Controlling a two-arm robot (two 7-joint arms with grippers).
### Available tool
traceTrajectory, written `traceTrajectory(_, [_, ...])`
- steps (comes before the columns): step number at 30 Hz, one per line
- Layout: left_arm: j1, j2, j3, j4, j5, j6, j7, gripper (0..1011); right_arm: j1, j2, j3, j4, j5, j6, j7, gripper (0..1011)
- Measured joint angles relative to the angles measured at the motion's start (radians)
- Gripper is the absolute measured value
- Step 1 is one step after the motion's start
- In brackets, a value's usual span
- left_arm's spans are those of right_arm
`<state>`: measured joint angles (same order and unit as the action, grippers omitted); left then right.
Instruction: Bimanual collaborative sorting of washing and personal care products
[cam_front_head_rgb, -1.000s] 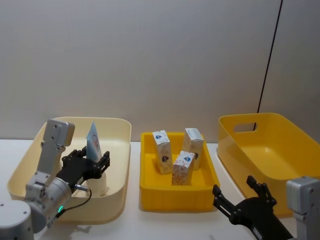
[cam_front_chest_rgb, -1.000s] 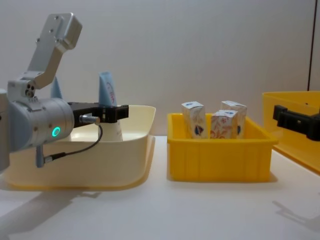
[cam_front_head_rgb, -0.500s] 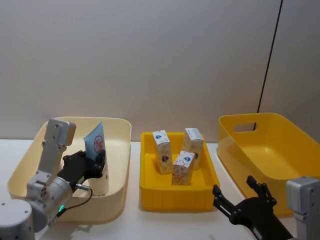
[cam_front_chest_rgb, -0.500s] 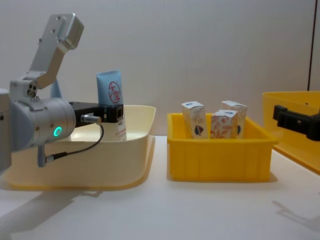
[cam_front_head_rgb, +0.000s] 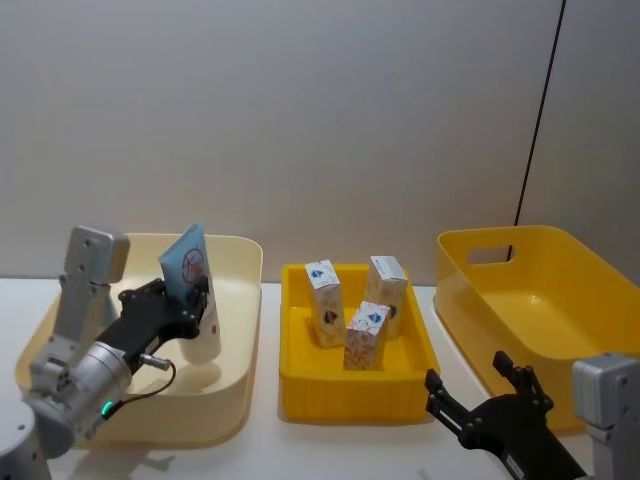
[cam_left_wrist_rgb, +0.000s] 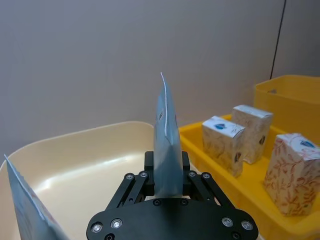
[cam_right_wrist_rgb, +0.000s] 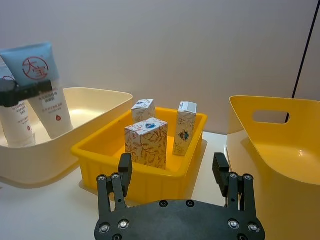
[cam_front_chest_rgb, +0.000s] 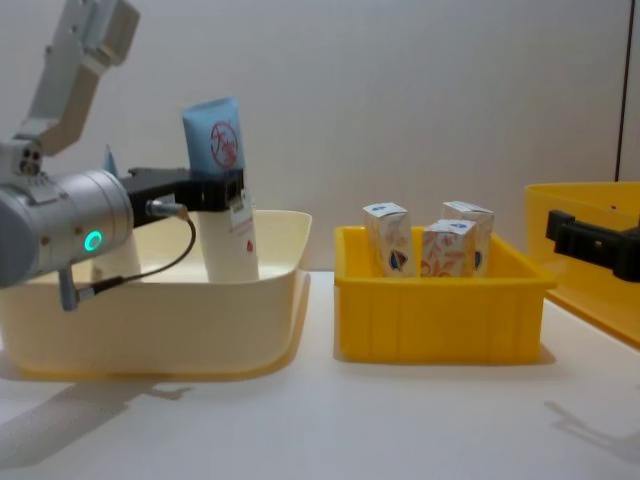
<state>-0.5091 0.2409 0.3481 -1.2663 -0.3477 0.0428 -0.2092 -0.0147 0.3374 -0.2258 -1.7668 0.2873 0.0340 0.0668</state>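
The left gripper, at the lower left of the head view, is clamping a tall pale-blue squeeze tube with a red round logo, holding it nearly upright, flat end up, over the cream plastic tub. Three small white cartons with orange pattern are standing in the yellow tray at centre. The right gripper is hovering at the lower right with its fingers spread apart, gripping nothing.

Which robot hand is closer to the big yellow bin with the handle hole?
Right. The right gripper hovers open by the near corner of the big yellow bin; the left gripper is far off over the cream tub, gripping a blue tube.
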Motion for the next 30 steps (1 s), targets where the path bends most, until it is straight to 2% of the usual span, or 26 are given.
traceTrajectory(12, [0.007,0.034,-0.027,-0.050,-0.080,-0.091,-0.166,266,0.000,0.000,0.000,0.000,0.000,0.000,0.000,1001])
traceTrajectory(13, [0.007,0.034,-0.027,-0.050,-0.080,-0.091,-0.166,266,0.000,0.000,0.000,0.000,0.000,0.000,0.000,1001])
traceTrajectory(21, [0.003,0.048,-0.030,-0.073,-0.148,-0.112,-0.280,267,0.000,0.000,0.000,0.000,0.000,0.000,0.000,1001])
traceTrajectory(30, [-0.008,0.053,-0.015,-0.084,-0.224,-0.108,-0.397,266,0.000,0.000,0.000,0.000,0.000,0.000,0.000,1001])
